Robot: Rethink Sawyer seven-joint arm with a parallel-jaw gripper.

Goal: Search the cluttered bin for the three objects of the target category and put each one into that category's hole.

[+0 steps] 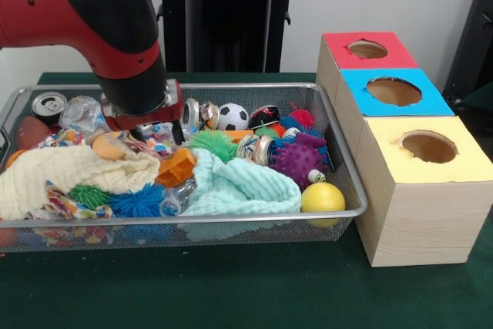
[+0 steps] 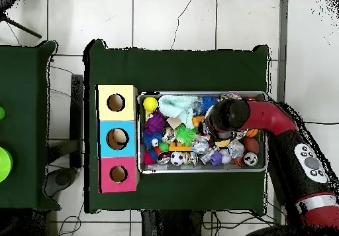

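The wire mesh bin [image 1: 348, 182] is full of toys and cloths; it also shows in the overhead view [image 2: 198, 93]. A clear wrinkly bottle [image 1: 82, 113] lies at the back left beside a silver can [image 1: 49, 104]. Another clear bottle [image 1: 177, 199] lies at the front, between a blue spiky ball [image 1: 137, 203] and a mint cloth [image 1: 243, 187]. I cannot make out a third bottle. My gripper [image 1: 145, 122] is down in the bin's back left part, just right of the first bottle. Its fingers show below the arm's thick wrist [image 2: 225, 116], wide open and empty.
Three wooden boxes with holes stand right of the bin: red top [image 1: 368, 50], blue top [image 1: 394, 92], yellow top [image 1: 428, 146]. In the bin lie a cream cloth [image 1: 69, 175], a yellow ball [image 1: 323, 198], a purple spiky ball [image 1: 296, 161], a small football [image 1: 233, 116] and an orange toy [image 1: 177, 167].
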